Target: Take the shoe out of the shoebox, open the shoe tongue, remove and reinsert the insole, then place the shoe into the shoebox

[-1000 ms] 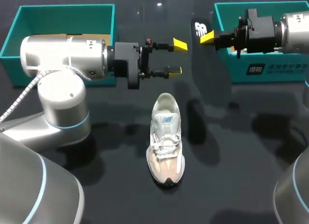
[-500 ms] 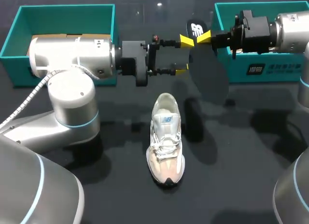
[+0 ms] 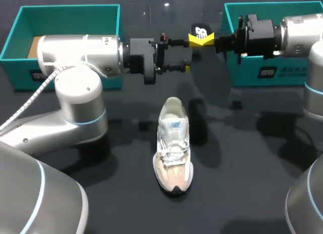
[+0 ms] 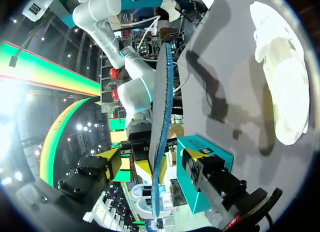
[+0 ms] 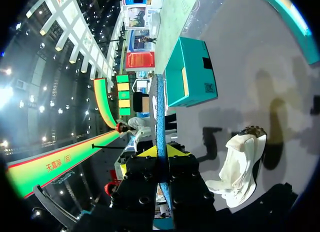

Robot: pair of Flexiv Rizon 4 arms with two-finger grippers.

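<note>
A white and beige sneaker [image 3: 172, 148] [image 4: 280, 77] lies on the black table, toe toward the front edge; it also shows beside the left gripper and below the right gripper [image 5: 240, 167]. Above the table's far middle my right gripper [image 3: 208, 39] is shut on the heel end of the dark insole [image 3: 201, 31], which sticks out level from it, toward the front. The insole is seen edge-on in the left wrist view [image 4: 162, 102] and in the right wrist view [image 5: 160, 107]. My left gripper [image 3: 190, 54] faces the right one, open, its fingers on either side of the insole and its upper tip close to the right gripper's tip.
A teal box [image 3: 20, 75] stands at the back left behind my left arm, with cardboard showing inside. A second teal box [image 3: 282, 72] stands at the back right under my right arm. The table around the sneaker is bare black.
My left gripper has moved right to meet the insole, and its fingers have drawn a little closer together. My right gripper has carried the insole slightly left. The sneaker has not moved.
</note>
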